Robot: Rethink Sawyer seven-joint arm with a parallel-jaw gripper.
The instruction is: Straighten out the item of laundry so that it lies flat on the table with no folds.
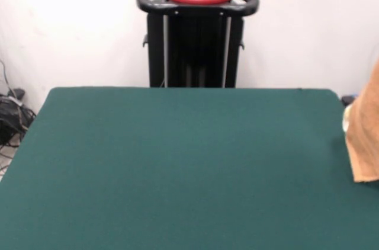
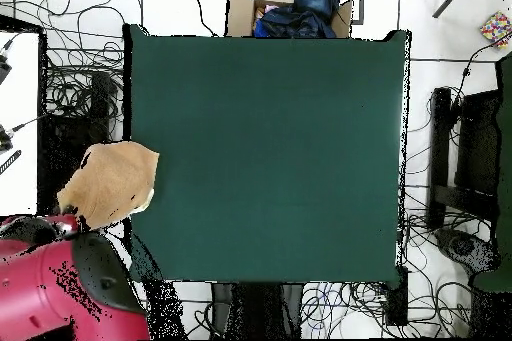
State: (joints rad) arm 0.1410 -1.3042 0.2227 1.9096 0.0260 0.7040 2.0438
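Observation:
The item of laundry (image 1: 364,137), an orange-tan towel, hangs bunched at the right edge of the front view, its lower end just above or on the table (image 1: 177,167). In the overhead view the towel (image 2: 110,185) sits at the table's (image 2: 270,157) left edge. Most of it is beyond the green cloth and only one corner lies over it. A small white bit (image 1: 345,122) shows at the towel's inner side. The red arm (image 2: 60,282) reaches up toward the towel from the lower left. The gripper itself is hidden in both views.
A cardboard box (image 2: 290,12) with dark blue clothes stands beyond the table's top edge in the overhead view. Cables cover the floor on both sides, and black equipment (image 2: 470,157) stands to the right.

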